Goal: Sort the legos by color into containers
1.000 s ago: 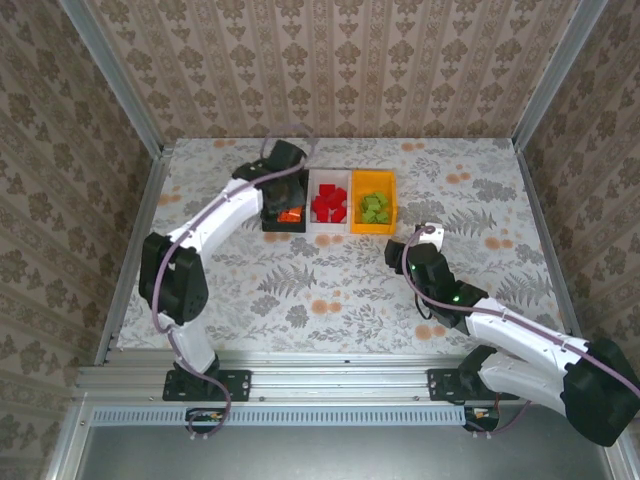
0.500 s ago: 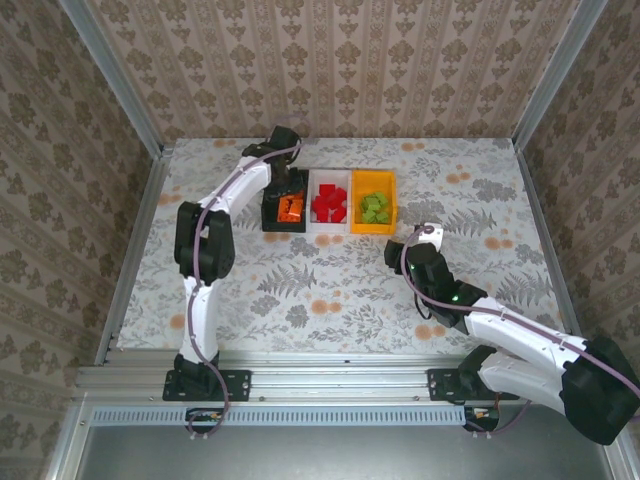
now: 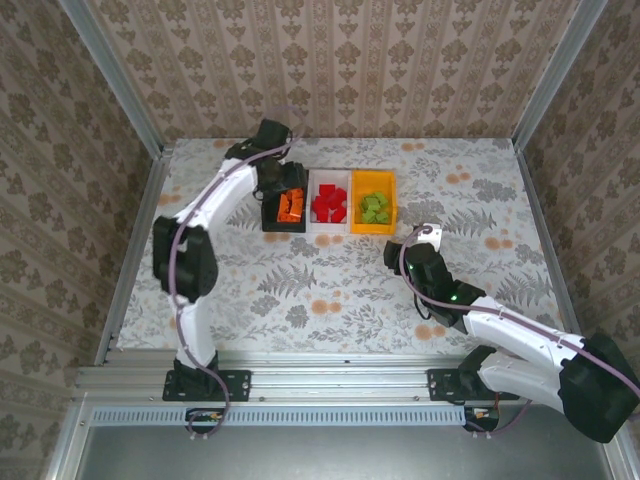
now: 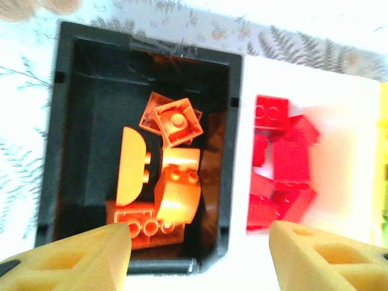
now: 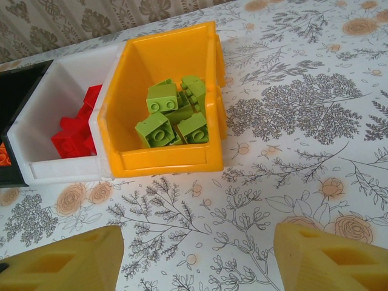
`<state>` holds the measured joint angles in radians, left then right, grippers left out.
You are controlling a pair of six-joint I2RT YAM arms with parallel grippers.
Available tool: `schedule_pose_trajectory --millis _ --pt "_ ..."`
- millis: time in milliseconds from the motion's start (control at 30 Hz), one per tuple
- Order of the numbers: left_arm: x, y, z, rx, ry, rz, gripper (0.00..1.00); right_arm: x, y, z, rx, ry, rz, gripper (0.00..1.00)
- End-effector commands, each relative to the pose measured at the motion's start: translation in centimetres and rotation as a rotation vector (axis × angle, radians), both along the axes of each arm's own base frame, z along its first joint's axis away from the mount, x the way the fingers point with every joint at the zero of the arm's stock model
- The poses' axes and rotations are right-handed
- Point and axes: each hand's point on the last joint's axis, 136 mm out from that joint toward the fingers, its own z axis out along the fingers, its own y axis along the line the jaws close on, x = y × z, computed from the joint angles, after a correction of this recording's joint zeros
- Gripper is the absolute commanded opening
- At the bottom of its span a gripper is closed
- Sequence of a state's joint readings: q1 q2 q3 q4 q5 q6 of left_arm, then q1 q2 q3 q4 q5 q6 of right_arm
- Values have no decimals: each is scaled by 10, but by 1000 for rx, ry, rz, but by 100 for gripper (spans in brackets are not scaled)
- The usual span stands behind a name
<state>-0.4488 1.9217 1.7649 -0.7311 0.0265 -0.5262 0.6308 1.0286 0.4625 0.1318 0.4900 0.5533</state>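
Finds the left gripper [image 4: 200, 242] released now, fingers spread with nothing between them, after being clenched a moment ago. Places it over the black bin [image 4: 60, 121], in the left half of the left wrist view, with the orange legos [image 4: 170, 182] lying loose on the bin's floor, apart from the fingertips. Reads as a drop just made into the matching colour. Shows the arm shifted too, wrist now at the upper left of that bin in the top view. Leaves the right gripper [image 5: 200, 242] as before: open, empty, low in its frame, near the orange-yellow bin [image 5: 163, 159] with the green legos [image 5: 173, 115] inside. Keeps the red legos [image 4: 285, 163] in the white bin [image 5: 60, 170] between the other two. Judging from the table [image 3: 300, 290], with every brick in sight already binned, suggests little or nothing left to sort.
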Motion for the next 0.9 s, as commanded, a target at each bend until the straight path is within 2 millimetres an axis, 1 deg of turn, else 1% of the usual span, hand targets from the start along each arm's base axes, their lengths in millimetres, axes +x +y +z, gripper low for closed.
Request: schedule_pose_trajectory --millis 0,33,67,100,133,167,233,267,300,367,400,433,467,500,533,600,633,667,700,733,767,800,833,867 --pt "-42 -1 62 -15 -202 -46 68 2 -1 14 15 -46 1 68" --pt "-58 3 72 -13 -261 -48 71 2 -2 15 17 -58 -1 69" --pt "-75 10 89 -15 -342 -41 75 2 -2 13 20 -65 1 71" --pt "-90 19 94 1 -398 -27 83 2 -1 15 27 -77 9 73" --pt "-106 30 103 18 -470 -6 97 2 2 15 40 -88 23 75" --pt "-121 42 109 38 -535 28 100 3 5 16 51 -98 38 77" --pt "-148 64 114 66 -638 113 100 4 10 19 56 -101 57 81" --pt "-159 72 112 78 -672 153 100 6 14 23 53 -96 71 82" --pt "-167 77 109 83 -695 164 100 8 18 26 49 -97 88 82" --pt "-179 86 96 101 -714 159 100 11 26 35 46 -102 124 83" --pt "-181 90 89 134 -709 151 100 12 31 40 52 -108 144 86" --pt "-183 101 83 185 -702 176 100 13 37 47 62 -121 172 93" --pt "-184 115 79 241 -696 232 100 12 42 55 73 -141 196 100" --pt "-183 123 76 289 -704 252 100 12 47 62 78 -161 222 100" --pt "-180 124 77 331 -729 221 100 13 52 67 112 -166 227 100" --pt "-171 117 74 356 -796 118 100 15 72 69 176 -165 295 100" --pt "-164 109 68 324 -841 28 100 18 84 65 178 -150 337 100" --pt "-158 100 63 281 -900 -69 100 19 95 57 146 -107 378 100" --pt "-156 99 57 269 -939 -122 100 20 104 51 98 -59 418 100" --pt "-154 107 53 274 -962 -124 100 18 111 46 41 6 452 100" --pt "-151 119 51 290 -977 -87 100 18 113 44 -2 51 465 100" --pt "-149 127 47 311 -988 -71 100 16 114 46 -20 55 469 100" --pt "-145 145 42 349 -993 -31 100 15 113 52 -18 19 465 100" --pt "-142 155 34 370 -987 -11 100 14 108 62 1 -40 452 100"
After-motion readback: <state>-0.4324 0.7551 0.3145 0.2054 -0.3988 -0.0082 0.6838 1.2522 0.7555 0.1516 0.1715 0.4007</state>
